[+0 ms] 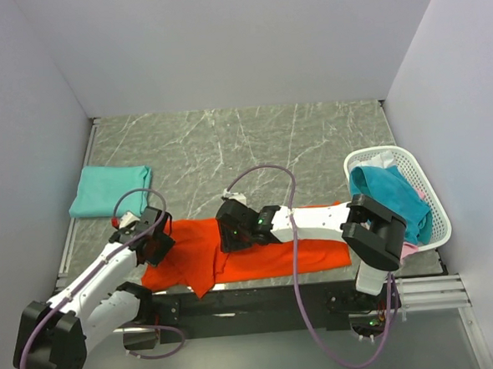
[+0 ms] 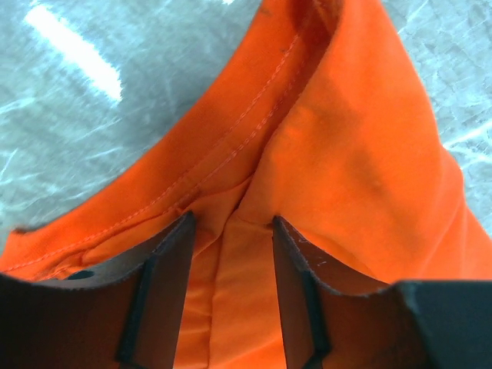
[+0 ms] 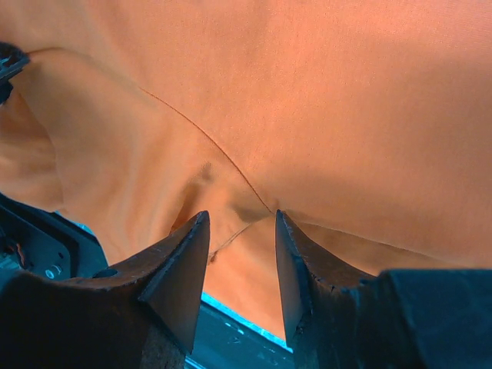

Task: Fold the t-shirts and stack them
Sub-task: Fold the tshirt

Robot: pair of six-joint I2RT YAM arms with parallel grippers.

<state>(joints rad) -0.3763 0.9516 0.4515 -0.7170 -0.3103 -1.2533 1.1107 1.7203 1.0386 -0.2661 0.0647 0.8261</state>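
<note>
Top external view. The orange-red t-shirt [image 1: 267, 254] lies flat and long along the near edge of the desk [image 1: 269, 141], about mid-width, its left end rumpled and bunched.

The left arm rises from the near-left corner and slants up to the right. The left gripper [image 1: 155, 233] sits on the shirt's left end.

The right arm stands up from the near-right corner, elbow high, with the forearm stretched left, low over the shirt. The right gripper [image 1: 232, 229] is down on the cloth near the shirt's middle.

A folded teal t-shirt [image 1: 110, 190] lies near the left edge, well apart from the orange-red one. A white basket [image 1: 427, 198] at the right edge holds a turquoise t-shirt [image 1: 389, 194], and a bit of pink cloth [image 1: 410, 246] shows at its near side.

Left wrist view. The two fingers [image 2: 165, 292] stand a narrow gap apart. A fold of orange-red cloth runs down between them but is not pinched. A stitched hem climbs away above the tips, and bare desk shows on both sides.

Right wrist view. The fingers [image 3: 181, 269] are also close together, tips against orange-red cloth. Creases pucker toward the gap. Whether cloth is actually clamped between them, cannot tell. The near edge of the desk shows below.
</note>
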